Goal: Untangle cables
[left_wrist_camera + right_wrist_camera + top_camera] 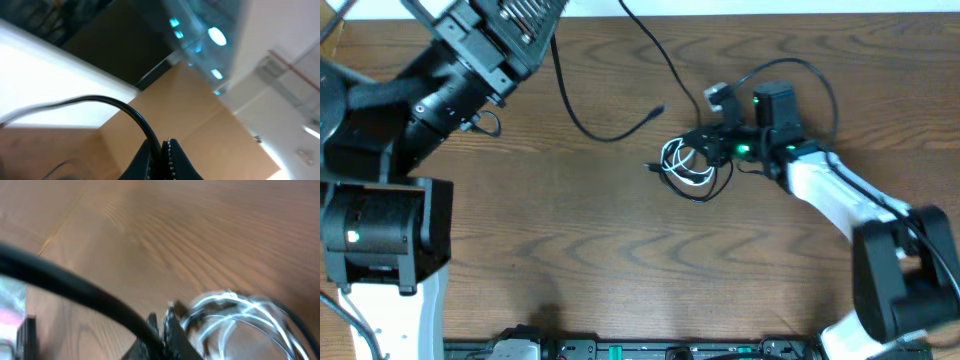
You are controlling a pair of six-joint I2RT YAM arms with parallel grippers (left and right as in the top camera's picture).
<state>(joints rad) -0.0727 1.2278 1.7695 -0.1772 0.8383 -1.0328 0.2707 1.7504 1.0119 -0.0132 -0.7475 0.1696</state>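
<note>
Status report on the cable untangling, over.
Left claw shut, off to the side, black cord trailing from it. Right claw shut at the white coil, grip unclear. Black loops tangled in the white.

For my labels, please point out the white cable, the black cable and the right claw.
white cable point(232, 299), right wrist view, on the coil's top strand
black cable point(605, 138), overhead view, on its lowest bend
right claw point(164, 320), right wrist view, between its tips

Left tool point(552, 32) holds black cable point(610, 137) — white cable point(685, 170) coiled by right tool point(700, 150).
</note>
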